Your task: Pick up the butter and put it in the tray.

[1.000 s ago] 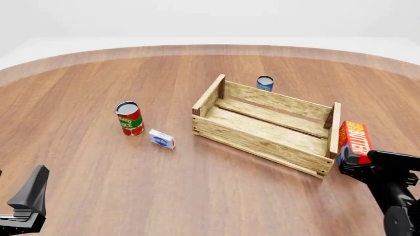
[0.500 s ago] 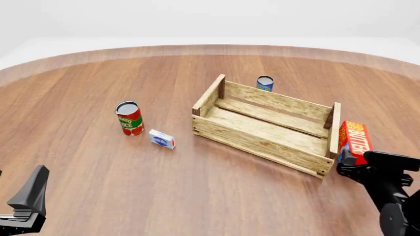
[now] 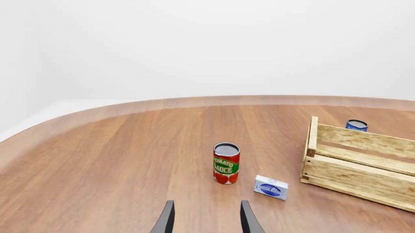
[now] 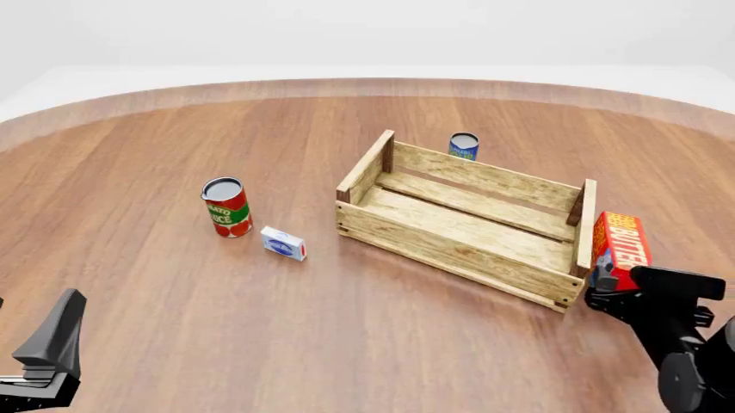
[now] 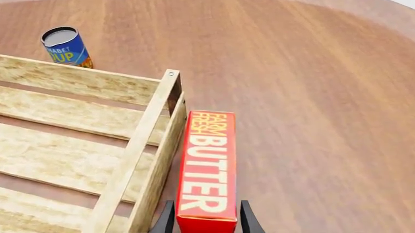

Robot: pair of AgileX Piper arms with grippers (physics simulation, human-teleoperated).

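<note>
The butter is a red-orange carton with white "BUTTER" lettering, lying on the table against the outside of the tray's right end. The tray is a large open crate of light wooden slats. In the right wrist view the butter lies along the tray's end wall. My right gripper is open, its fingers one on each side of the butter's near end. My left gripper is open and empty at the near left, far from the tray, and also shows in the left wrist view.
A tomato sauce can stands left of the tray with a small blue-and-white box beside it. A blue can stands behind the tray. The table's curved far edge runs across the back.
My right gripper has sunk slightly lower and nearer around the butter's near end. The butter, the tray and the left arm have not moved.
</note>
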